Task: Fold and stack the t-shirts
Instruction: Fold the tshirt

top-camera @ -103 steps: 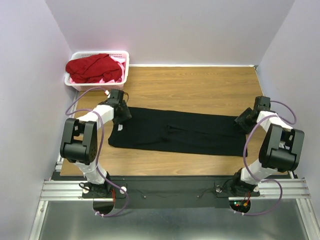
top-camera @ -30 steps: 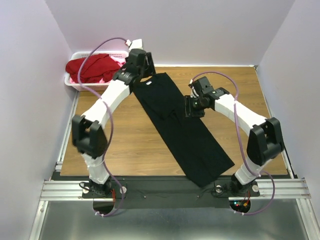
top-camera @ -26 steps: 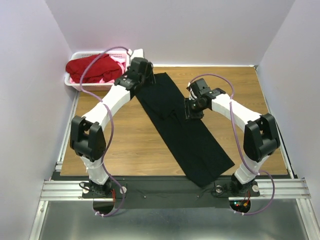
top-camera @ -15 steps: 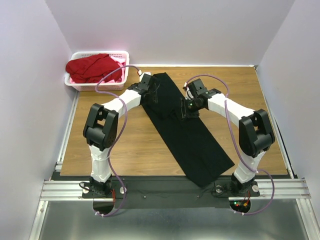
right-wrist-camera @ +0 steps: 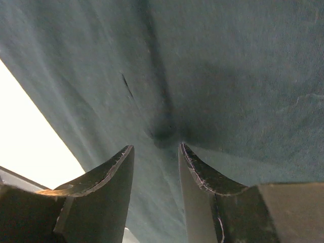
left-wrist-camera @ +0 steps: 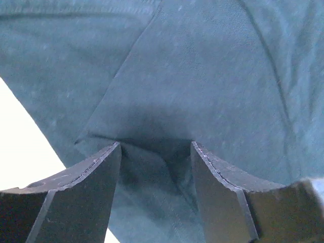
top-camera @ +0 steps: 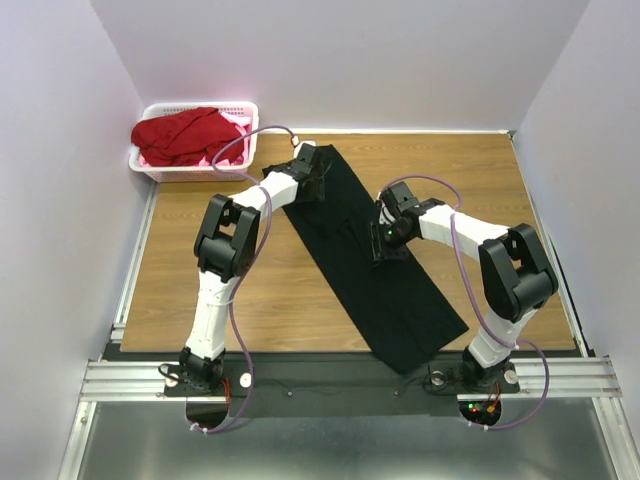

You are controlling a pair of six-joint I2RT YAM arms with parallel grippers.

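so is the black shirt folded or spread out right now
folded: the black shirt lies as a long narrow strip slanting across the table, no sleeves showing, not yet a compact square

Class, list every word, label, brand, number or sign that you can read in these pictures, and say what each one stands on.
None: no view holds text that can be read.
The black t-shirt shows plain cloth in all three views, with no print or label in sight.
The white basket and the red shirt in it bear no lettering that can be made out.
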